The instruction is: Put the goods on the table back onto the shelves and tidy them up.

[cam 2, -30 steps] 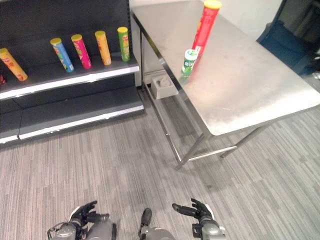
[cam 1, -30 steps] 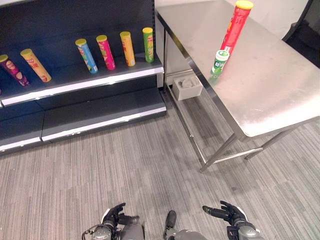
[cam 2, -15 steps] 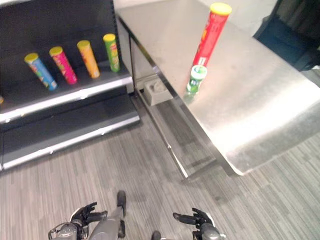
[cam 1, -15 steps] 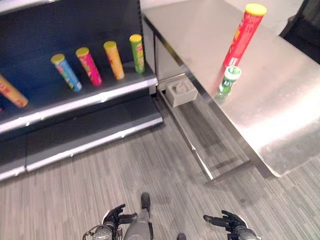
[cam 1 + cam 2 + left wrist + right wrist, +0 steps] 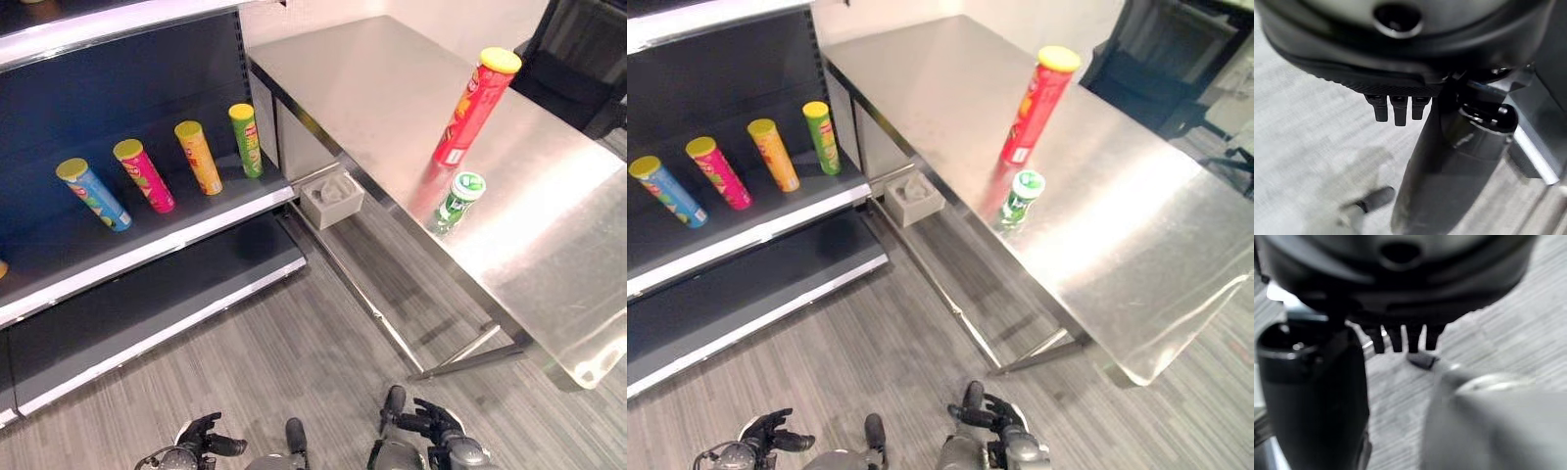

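Up on the steel table (image 5: 549,245) stand a tall red can (image 5: 476,108) and, just beside it, a short green can (image 5: 458,200). Four cans (image 5: 201,157) lean on the dark shelf (image 5: 157,245), with a small grey box (image 5: 331,199) under the nearby table. Low down, the left hand (image 5: 199,438) and right hand (image 5: 991,416) hang loose-fingered, holding nothing. Each wrist view shows straight fingertips (image 5: 1395,110) over striped carpet (image 5: 1528,323).
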Controlling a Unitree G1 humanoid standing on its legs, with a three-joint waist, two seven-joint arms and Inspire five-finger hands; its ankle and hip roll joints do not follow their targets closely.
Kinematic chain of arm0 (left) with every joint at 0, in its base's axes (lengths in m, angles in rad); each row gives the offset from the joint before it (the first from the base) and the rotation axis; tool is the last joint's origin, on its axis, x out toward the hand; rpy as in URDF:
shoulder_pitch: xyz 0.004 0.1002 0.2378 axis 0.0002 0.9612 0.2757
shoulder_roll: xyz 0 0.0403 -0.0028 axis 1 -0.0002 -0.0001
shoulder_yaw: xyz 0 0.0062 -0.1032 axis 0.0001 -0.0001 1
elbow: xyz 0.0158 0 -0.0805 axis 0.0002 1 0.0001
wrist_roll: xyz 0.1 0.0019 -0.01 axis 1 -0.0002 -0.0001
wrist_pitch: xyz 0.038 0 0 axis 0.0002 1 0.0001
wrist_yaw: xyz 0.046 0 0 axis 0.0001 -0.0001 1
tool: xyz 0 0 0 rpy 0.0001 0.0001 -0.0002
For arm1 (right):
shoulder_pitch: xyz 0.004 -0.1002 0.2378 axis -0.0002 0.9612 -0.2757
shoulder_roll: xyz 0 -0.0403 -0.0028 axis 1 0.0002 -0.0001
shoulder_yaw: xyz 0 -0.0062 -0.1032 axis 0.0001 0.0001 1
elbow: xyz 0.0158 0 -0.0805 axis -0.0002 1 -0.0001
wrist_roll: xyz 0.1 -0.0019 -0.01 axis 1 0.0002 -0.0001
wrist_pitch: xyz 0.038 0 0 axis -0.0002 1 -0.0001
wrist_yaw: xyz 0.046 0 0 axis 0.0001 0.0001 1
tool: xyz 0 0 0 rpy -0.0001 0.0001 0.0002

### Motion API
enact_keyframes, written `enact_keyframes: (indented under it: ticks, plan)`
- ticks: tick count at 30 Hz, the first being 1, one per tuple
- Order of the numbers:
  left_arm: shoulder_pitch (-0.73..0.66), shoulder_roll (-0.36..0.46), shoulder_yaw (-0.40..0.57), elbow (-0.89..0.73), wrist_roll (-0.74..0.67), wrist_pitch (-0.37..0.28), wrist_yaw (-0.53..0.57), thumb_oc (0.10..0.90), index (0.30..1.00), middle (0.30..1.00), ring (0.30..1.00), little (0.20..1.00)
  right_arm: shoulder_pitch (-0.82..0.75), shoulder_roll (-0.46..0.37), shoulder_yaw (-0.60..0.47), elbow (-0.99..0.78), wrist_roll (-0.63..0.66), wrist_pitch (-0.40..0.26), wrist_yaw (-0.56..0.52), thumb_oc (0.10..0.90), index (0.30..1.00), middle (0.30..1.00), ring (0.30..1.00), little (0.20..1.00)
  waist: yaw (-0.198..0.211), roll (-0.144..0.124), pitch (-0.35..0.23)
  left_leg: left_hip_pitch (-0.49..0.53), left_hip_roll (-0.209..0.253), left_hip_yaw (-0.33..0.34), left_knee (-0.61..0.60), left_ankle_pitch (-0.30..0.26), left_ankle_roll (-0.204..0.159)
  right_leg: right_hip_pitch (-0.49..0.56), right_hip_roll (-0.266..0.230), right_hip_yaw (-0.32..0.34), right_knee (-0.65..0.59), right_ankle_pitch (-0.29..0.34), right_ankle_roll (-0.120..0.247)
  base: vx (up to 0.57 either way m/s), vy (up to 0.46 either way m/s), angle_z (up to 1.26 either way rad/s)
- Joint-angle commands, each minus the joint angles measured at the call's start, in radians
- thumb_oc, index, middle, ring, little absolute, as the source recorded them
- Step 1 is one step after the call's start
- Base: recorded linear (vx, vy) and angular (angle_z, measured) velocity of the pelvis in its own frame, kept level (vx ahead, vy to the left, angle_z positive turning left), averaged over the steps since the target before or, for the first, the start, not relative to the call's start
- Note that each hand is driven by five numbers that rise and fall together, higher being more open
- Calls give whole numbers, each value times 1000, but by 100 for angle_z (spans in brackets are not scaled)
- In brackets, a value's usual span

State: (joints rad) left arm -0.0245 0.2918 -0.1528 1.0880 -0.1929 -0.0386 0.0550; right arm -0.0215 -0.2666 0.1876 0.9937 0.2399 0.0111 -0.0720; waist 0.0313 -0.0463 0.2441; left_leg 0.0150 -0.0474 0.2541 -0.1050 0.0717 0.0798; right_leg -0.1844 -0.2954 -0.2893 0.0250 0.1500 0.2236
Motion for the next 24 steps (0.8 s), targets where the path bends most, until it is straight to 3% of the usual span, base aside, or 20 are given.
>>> enact_keyframes:
  ticks: [1, 7, 9, 11, 13, 14, 17, 20, 24]
  plan:
    - [-33, -1, -21, 7, 21, -22, 7, 800, 900, 900, 900, 900, -33, -82, -30, -7, -6, -25, -37, 800, 900, 900, 900, 900, -7, 6, -2, -41, 120, -79, 78, -54, -144, 164, 41, -6, -79, -33, -23, 63, -107, 25]
    - [-28, -11, -27, 2, 19, -22, 10, 800, 900, 900, 900, 900, 21, -56, -152, 190, 53, -16, -77, 800, 900, 900, 900, 900, -39, 17, -32, 3, 151, -73, 60, -54, -165, 223, 71, -22, -99, -62, -33, 96, -68, 7]
    - [-9, 8, -6, -3, 17, -21, 11, 800, 900, 900, 900, 900, 74, -104, -327, 252, 142, -21, -124, 800, 900, 900, 900, 900, -57, 21, -50, 47, 161, -57, 34, -56, -172, 250, 82, -14, -103, -75, -33, 192, 0, -7]
    - [8, 12, 25, -13, 29, -17, 3, 800, 900, 900, 900, 900, 125, -193, -508, 180, 221, -44, -180, 800, 900, 900, 900, 900, -79, 23, -65, 76, 167, -45, 26, -73, -176, 265, 88, -8, -104, -87, -28, 188, 36, -21]
    - [20, -3, 44, -24, 47, -19, 3, 800, 900, 900, 900, 900, 171, -286, -659, -29, 228, -94, -249, 800, 900, 900, 900, 900, -97, 27, -75, 92, 167, -36, 20, -81, -176, 270, 88, -1, -106, -91, -25, 104, 40, -38]
    - [26, -13, 49, -21, 59, -18, -2, 800, 900, 900, 900, 900, 182, -330, -712, -242, 216, -141, -261, 800, 900, 900, 900, 900, -107, 27, -79, 100, 170, -26, 18, -86, -176, 270, 91, 8, -107, -91, -24, 35, 21, -25]
    - [52, -1, 35, -42, 87, -20, -40, 800, 900, 900, 900, 900, 110, -513, -682, -793, 183, -230, -113, 800, 900, 900, 900, 900, -95, 21, -87, 106, 182, -6, 18, -85, -185, 266, 97, 24, -107, -93, -28, 25, -13, -33]
    - [70, 6, 35, -70, 95, -27, -59, 800, 900, 900, 900, 900, 84, -561, -644, -942, 181, -242, -40, 800, 900, 900, 900, 900, -82, 16, -97, 102, 186, -3, 18, -78, -187, 266, 98, 19, -110, -92, -30, 6, -20, -2]
    - [89, 8, 28, -84, 98, -33, -81, 800, 900, 900, 900, 900, 43, -614, -537, -996, 164, -217, 53, 800, 900, 900, 900, 900, -54, 12, -103, 100, 191, -5, 18, -74, -193, 278, 100, 4, -112, -95, -33, 15, -28, 27]
